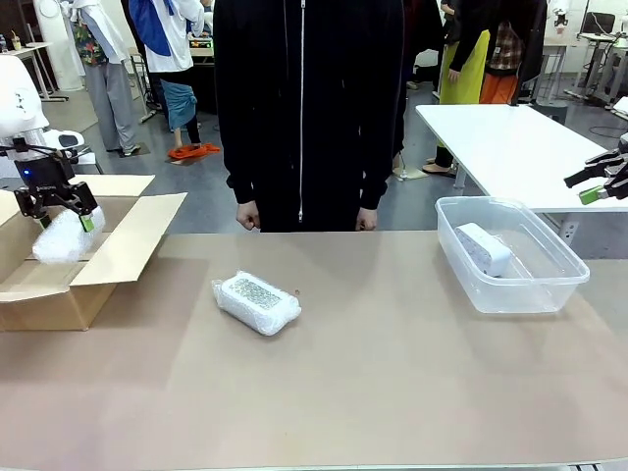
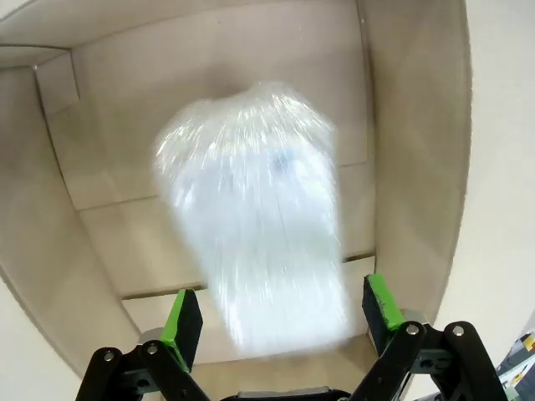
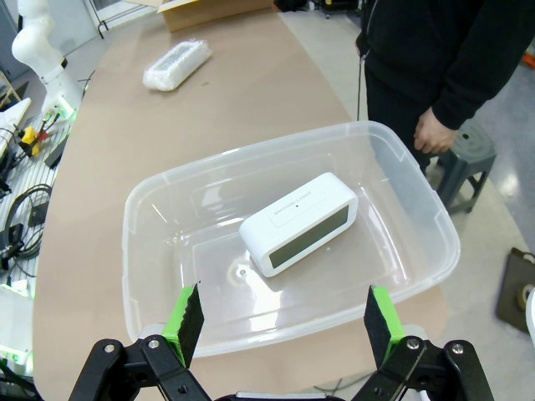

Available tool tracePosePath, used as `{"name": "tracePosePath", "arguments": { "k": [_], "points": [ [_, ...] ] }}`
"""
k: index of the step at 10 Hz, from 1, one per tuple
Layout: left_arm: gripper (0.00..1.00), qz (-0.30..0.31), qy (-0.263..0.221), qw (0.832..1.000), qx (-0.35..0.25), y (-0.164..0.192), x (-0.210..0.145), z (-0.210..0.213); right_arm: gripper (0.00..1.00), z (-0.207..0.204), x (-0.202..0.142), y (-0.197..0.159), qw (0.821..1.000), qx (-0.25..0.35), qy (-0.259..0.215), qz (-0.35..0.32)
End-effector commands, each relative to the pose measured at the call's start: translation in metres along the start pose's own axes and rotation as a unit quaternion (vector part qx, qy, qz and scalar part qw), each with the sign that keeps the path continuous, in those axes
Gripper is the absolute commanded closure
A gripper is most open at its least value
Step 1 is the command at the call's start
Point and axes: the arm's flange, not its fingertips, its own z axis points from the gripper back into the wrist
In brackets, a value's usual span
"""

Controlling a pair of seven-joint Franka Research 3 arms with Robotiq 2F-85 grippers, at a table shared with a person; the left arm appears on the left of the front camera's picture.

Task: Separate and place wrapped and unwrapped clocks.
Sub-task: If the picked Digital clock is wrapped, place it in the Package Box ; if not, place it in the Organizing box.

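Observation:
My left gripper [image 1: 64, 222] hangs over the open cardboard box [image 1: 44, 294] at the table's left, jaws open. A bubble-wrapped clock [image 1: 61, 238] sits just below its fingertips; in the left wrist view this wrapped clock [image 2: 259, 225] is blurred, with gaps to both green pads of the gripper [image 2: 282, 313]. A second wrapped clock [image 1: 257, 302] lies on the table's middle. The unwrapped white clock [image 3: 301, 221] lies in the clear plastic bin [image 3: 435, 225]. My right gripper [image 3: 282, 316] is open in the air beyond the bin's right side, holding nothing, at the right edge [image 1: 601, 186] of the front view.
A person in black stands at the far edge, hands [image 1: 247, 216] hanging by the sides. The box's flaps [image 1: 132, 240] spread out above the table. The bin [image 1: 549, 289] stands at the right. A white table [image 1: 510, 147] is behind it.

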Motion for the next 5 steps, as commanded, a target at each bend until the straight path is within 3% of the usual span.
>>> {"name": "tracePosePath", "arguments": {
  "k": [1,5],
  "points": [
    [0.0,0.007,0.004,1.0,-0.009,0.0012,0.0056,0.0049,0.0,-0.0011,0.0008,0.0002,1.0,-0.001,-0.001,0.0],
    [0.0,0.005,0.008,1.0,-0.012,0.0003,0.0042,0.0058,0.0,-0.0011,0.0008,0.0002,1.0,-0.001,-0.001,0.0]
  ]
}}
